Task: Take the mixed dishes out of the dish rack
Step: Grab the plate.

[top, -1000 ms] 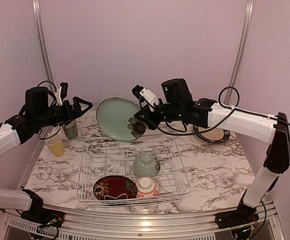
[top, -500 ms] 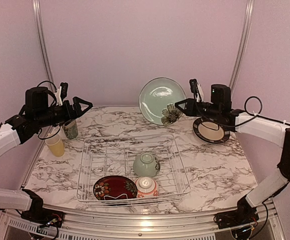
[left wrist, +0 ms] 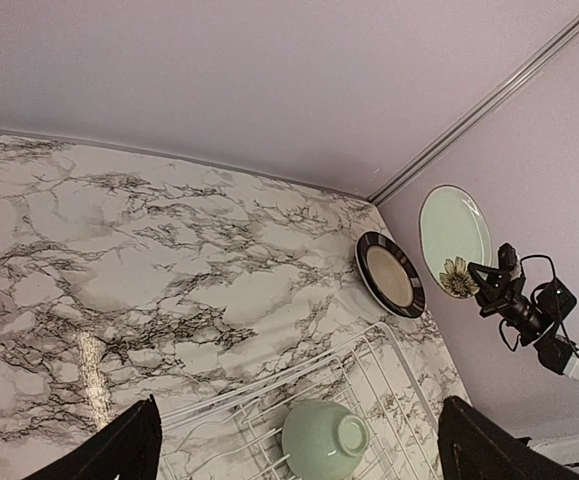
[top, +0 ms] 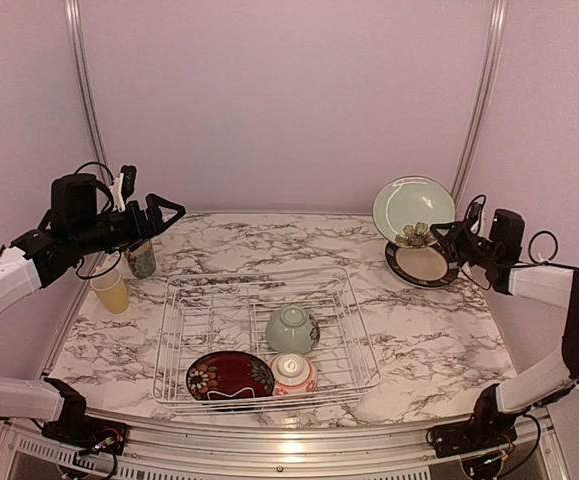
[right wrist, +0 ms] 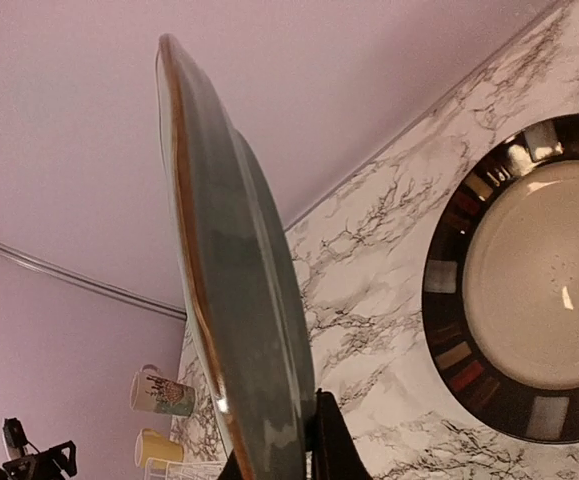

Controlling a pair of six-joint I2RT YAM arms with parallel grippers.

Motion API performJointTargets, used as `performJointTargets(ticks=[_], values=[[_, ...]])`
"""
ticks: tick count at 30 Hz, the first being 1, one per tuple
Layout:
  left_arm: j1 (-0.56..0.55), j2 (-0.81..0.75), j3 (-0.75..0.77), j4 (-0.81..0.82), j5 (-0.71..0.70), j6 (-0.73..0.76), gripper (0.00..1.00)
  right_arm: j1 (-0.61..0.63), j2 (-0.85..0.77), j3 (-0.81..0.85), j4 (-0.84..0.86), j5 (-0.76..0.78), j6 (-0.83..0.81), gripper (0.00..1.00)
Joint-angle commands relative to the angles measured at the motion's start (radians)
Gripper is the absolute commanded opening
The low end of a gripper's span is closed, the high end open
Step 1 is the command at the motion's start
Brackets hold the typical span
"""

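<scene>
Teal-floral plate [top: 413,205] upright, lower rim pinched in right hand [top: 441,237], above black-rimmed cream plate [top: 422,264]; left hand [top: 169,218] spread wide.

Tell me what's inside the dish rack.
The dish rack holds a pale green bowl, a dark red floral plate and a red-striped bowl. Whatever lies beneath the bowls is covered.

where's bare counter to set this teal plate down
Bare marble behind the dish rack, between the patterned cup and black-rimmed plate; also right of the rack, nearer than that plate. Crowded: left edge, yellow cup too.
</scene>
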Motion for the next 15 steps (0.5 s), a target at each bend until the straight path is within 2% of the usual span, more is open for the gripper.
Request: performJointTargets(ticks=[1,15], values=[[-0.002,0.008,0.015,-0.009,0.009,0.014,0.99,-0.089,-0.036,-0.044,0.184,-0.030,0.193,0.00],[-0.002,0.003,0.013,-0.012,0.014,0.018,0.99,-0.148,0.094,-0.028,0.060,0.076,0.219,0.00]])
